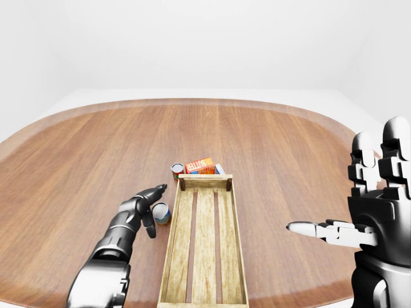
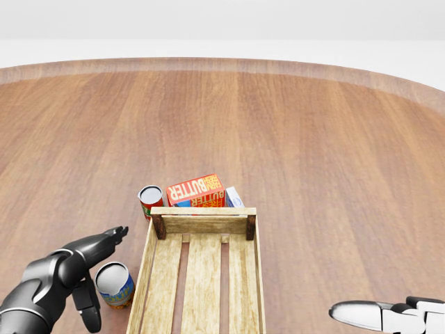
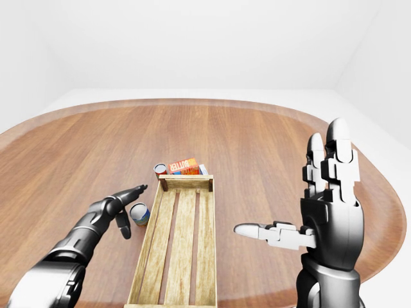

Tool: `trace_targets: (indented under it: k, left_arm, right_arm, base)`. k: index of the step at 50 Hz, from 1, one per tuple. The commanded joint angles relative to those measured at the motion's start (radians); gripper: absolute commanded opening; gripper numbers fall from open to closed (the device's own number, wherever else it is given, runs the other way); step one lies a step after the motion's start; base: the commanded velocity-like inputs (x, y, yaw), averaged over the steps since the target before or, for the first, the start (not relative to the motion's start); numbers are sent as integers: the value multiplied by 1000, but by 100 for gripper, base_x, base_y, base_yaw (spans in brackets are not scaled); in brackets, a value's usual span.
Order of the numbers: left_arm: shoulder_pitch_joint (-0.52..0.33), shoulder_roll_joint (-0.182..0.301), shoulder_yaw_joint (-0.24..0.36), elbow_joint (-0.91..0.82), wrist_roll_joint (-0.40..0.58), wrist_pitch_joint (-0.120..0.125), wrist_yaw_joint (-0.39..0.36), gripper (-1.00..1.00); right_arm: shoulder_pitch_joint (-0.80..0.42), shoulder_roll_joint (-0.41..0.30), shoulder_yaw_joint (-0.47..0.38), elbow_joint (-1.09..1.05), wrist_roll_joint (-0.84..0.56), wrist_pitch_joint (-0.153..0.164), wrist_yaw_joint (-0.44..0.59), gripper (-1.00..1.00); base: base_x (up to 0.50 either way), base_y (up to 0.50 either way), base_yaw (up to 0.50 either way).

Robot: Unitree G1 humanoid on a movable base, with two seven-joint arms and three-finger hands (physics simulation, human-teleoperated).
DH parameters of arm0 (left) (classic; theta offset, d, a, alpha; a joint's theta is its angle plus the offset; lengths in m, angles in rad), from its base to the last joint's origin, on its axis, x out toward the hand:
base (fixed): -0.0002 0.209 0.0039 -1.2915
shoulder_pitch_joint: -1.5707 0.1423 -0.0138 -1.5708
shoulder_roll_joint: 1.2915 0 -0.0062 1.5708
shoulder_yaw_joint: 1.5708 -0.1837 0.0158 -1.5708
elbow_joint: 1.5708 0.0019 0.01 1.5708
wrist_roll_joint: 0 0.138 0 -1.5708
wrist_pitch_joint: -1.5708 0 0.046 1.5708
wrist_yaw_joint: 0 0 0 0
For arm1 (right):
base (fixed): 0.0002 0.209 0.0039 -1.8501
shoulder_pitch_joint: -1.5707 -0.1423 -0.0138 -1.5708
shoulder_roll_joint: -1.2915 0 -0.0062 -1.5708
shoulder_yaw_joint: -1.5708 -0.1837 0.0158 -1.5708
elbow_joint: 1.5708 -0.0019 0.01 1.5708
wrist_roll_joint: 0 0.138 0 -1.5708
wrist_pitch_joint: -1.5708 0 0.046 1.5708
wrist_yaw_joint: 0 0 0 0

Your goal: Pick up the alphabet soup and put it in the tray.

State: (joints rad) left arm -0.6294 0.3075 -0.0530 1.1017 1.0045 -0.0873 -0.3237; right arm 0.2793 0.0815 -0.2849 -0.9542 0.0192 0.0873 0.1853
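While the left hand [image 2: 83,268] hovers spread beside it, alphabet soup [image 2: 115,284]: rigid, smooth, probably weighty can; grasp round its sides.

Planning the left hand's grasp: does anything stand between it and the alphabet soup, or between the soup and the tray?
Nothing visible does. The open left hand is right beside the alphabet soup, which stands just left of the tray in the head view.
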Motion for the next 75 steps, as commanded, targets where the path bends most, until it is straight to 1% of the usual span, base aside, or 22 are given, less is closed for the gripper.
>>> trace_targets:
  k: [1,8,12,31,34,36,38,41,42,43,45,46,49,50,57,59,62,63,64,75]
  left_arm:
    - [-5,-5,-7,22,4,0,10,100]
    - [8,-1,-2,-6,-2,0,0,100]
    - [18,3,4,-29,-8,0,-13,100]
    - [18,3,5,-30,-8,0,-14,100]
    - [-11,-4,-6,48,4,0,21,100]
    - [-17,-7,-9,72,4,0,26,100]
    - [-17,-4,-5,49,-5,0,-2,100]
    - [-25,-5,-9,67,-2,0,3,100]
    - [-28,-9,-14,92,4,0,25,100]
    - [-31,-10,-14,98,3,0,27,100]
    - [-32,-8,-9,79,-6,0,4,100]
    - [-29,-11,-16,94,2,0,23,100]
    - [-29,-14,-22,106,11,0,35,100]
    - [-29,-13,-20,99,9,0,26,100]
    - [-32,-18,-22,118,10,0,41,100]
    - [-34,-16,-17,102,2,0,19,100]
    - [-38,-17,-17,111,0,0,17,100]
    - [-40,-18,-18,115,0,0,18,100]
    - [-41,-22,-23,134,6,0,34,100]
    - [-54,-28,-23,170,-2,0,35,100]
  right_arm:
    - [6,4,-6,-1,2,0,4,100]
    - [9,8,0,-10,1,0,5,100]
    - [5,0,20,15,-33,0,-8,100]
    - [5,-1,21,15,-33,0,-9,100]
    - [5,1,5,-3,-17,0,-5,100]
    - [7,2,1,-13,-15,0,-2,100]
    - [7,5,-3,-15,-11,0,1,100]
    - [7,7,-6,-20,-8,0,3,100]
    - [8,8,-8,-20,-6,0,4,100]
    - [8,9,-10,-19,-6,0,5,100]
    - [11,11,-12,-16,-3,0,7,100]
    - [13,12,-10,-15,-3,0,8,100]
    - [18,15,-11,-13,0,0,10,100]
    - [19,16,-14,-14,3,0,11,100]
    - [28,19,2,-15,-5,0,14,100]
    - [31,20,-4,-20,0,0,15,100]
    - [34,22,-4,-24,-1,0,16,100]
    - [36,23,-3,-25,-2,0,16,100]
    - [38,24,-3,-26,-4,0,17,100]
    - [32,24,-7,-32,-8,0,19,100]
  base:
    - [0,0,0]
    - [0,0,0]
    - [0,0,0]
    - [0,0,0]
    - [0,0,0]
    - [0,0,0]
    - [0,0,0]
    - [0,0,0]
    - [0,0,0]
    - [0,0,0]
    - [0,0,0]
    - [0,0,0]
    - [0,0,0]
    - [0,0,0]
    - [0,0,0]
    - [0,0,0]
    - [0,0,0]
    - [0,0,0]
    - [0,0,0]
    - [0,0,0]
